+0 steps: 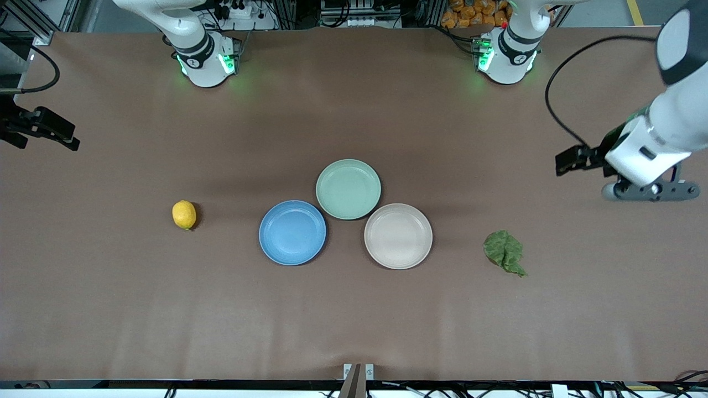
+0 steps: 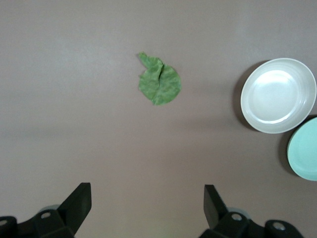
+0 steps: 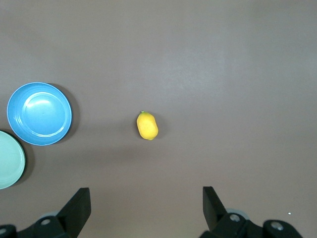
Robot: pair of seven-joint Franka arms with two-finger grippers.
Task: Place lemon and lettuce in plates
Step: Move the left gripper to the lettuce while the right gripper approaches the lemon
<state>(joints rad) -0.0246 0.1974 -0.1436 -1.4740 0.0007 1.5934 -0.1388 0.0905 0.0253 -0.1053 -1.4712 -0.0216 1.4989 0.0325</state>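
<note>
The yellow lemon (image 1: 184,214) lies on the table toward the right arm's end, apart from the blue plate (image 1: 292,232). The green lettuce leaf (image 1: 504,252) lies toward the left arm's end, apart from the beige plate (image 1: 398,236). The blue and beige plates are empty. My left gripper (image 2: 147,191) is open and empty, high over the table by the left arm's end (image 1: 650,190); the lettuce (image 2: 159,83) and beige plate (image 2: 278,95) show in its view. My right gripper (image 3: 146,193) is open and empty, high over the right arm's end (image 1: 47,130); the lemon (image 3: 147,125) and blue plate (image 3: 39,113) show in its view.
An empty mint-green plate (image 1: 348,189) sits just farther from the front camera than the blue and beige plates, close against both. The brown table (image 1: 354,320) is bare around the lemon and the lettuce.
</note>
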